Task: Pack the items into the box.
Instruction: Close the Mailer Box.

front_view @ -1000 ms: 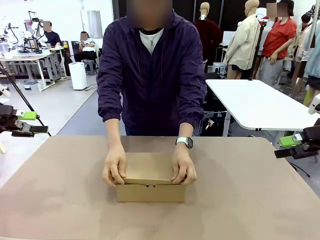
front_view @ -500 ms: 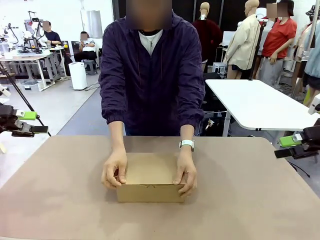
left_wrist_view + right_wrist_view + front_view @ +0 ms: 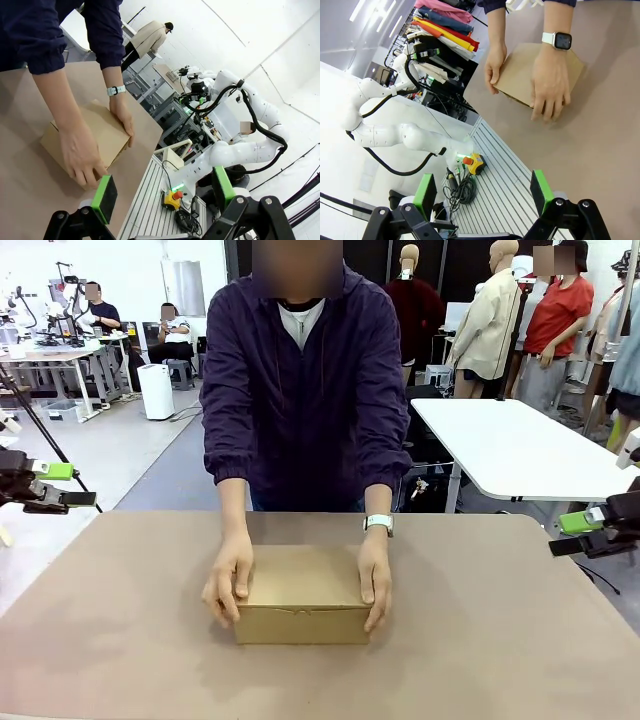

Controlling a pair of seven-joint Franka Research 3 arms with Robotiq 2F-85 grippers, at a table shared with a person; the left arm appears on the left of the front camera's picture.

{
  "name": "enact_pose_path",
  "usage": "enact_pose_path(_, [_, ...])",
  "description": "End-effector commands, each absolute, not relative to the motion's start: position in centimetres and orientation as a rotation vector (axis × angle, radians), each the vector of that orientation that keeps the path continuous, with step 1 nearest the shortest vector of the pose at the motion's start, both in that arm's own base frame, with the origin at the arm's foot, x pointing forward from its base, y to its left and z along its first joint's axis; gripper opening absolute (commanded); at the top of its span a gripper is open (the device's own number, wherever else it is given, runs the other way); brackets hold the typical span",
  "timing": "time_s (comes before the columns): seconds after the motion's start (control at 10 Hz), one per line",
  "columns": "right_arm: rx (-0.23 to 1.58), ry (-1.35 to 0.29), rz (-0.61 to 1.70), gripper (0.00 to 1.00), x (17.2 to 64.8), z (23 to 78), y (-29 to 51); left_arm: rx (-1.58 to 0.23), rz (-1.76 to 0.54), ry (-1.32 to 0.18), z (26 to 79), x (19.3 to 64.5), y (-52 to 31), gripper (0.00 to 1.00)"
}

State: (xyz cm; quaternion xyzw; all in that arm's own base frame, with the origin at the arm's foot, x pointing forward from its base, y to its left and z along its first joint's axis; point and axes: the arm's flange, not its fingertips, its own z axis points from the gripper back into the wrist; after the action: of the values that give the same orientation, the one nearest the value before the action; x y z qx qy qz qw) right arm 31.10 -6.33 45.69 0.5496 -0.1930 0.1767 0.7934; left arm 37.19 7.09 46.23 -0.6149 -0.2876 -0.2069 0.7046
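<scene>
The brown cardboard box [image 3: 302,595] sits shut in the middle of the table, also seen as the box [image 3: 95,134] and the box [image 3: 522,70]. A person's hands [image 3: 228,580] clasp its two sides. The pouch, stapler and knife are hidden from view. My left gripper [image 3: 62,485] hovers off the table's left edge, open and empty; its green pads [image 3: 105,198] stand wide apart. My right gripper [image 3: 583,533] hangs off the right edge, open and empty, pads [image 3: 540,190] spread.
The tan table [image 3: 500,640] has bare room on both sides of the box. A white table [image 3: 520,445] stands behind on the right. A yellow emergency-stop box [image 3: 472,161] and cables lie on the ribbed base below the table edge.
The person's hands slid from the lid's top corners down to the box's sides, and the lid now lies flat and shut. Both grippers stayed still.
</scene>
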Motion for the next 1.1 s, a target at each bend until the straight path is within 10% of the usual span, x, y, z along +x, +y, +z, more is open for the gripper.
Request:
enact_pose_path(0.0, [1.207, -0.428, 0.376, 1.00, 31.13, 46.08, -6.20, -1.372, -0.456, -0.654, 46.61, 37.13, 7.20, 1.00])
enact_pose_path(1.0, [1.207, -0.428, 0.376, 1.00, 31.13, 46.08, -6.20, -1.372, -0.456, -0.654, 46.61, 37.13, 7.20, 1.00])
